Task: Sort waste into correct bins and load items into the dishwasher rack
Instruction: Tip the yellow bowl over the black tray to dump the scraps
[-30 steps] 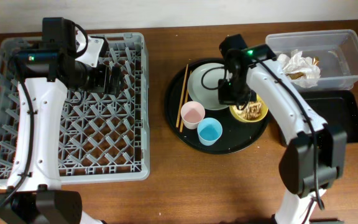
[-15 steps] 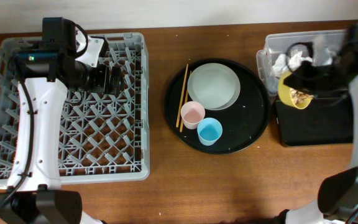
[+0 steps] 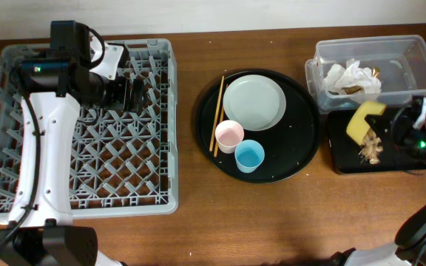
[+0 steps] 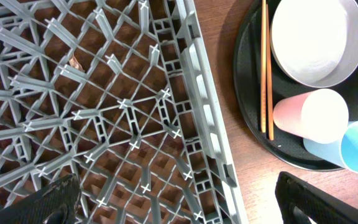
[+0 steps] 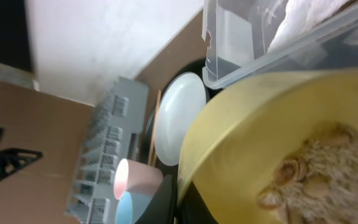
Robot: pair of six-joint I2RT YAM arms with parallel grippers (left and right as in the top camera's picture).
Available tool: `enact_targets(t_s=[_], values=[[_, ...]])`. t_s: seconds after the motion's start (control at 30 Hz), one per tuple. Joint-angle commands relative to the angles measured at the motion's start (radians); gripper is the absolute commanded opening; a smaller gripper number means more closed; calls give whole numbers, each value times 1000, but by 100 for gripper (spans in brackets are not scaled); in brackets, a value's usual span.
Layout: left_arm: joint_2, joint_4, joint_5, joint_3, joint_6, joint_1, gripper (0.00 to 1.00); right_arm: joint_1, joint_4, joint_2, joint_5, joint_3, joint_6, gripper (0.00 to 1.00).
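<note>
Right claw (image 3: 389, 123) is pressed together on the rim of the yellow bowl (image 3: 365, 120) and holds it tipped on edge above the shallow black tray (image 3: 405, 161). Brown food scraps (image 3: 369, 148) lie in a small heap on that tray, just below the bowl's mouth. The right wrist view shows more crumbly bits (image 5: 303, 180) clinging inside the bowl. Just behind the black tray stands the clear tub (image 3: 420, 55), with crumpled white napkins (image 3: 352, 74) piled at its left end.

Left claw (image 3: 134, 94) is spread wide with nothing between its fingers; it hangs over the dishwasher rack (image 3: 21, 185), toward the rack's far right part, and its wrist view looks down on the grey lattice and the rack's right wall.

Between the rack and the bins sits the round black tray (image 3: 302, 159) on the wooden table (image 3: 198, 236). On it rest the pale plate (image 3: 254, 102), the pink cup (image 3: 229, 134) and the blue cup (image 3: 249, 156), both cups mouth up and touching each other. The chopsticks (image 3: 217, 112) lie along the tray's left side, just beside the plate
</note>
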Motion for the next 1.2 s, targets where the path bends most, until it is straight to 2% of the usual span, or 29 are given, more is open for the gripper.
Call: enact_targets(t_s=[0.0,0.2,0.4,0.63,1.17], values=[[5,2,1,21,13,0,99,-36,63,-11,-185,-60,-16,4],[5,2,1,21,13,0,99,-48,74,-11,-296,-70,-15,4],[5,2,1,21,13,0,99,-50,81,-11,-296,-70,-3,4],[5,2,1,21,13,0,99,-119,66,-11,-297,-70,-4,4],[5,1,1,21,13,0,99,-112,124,-6,-297,-70,37,4]])
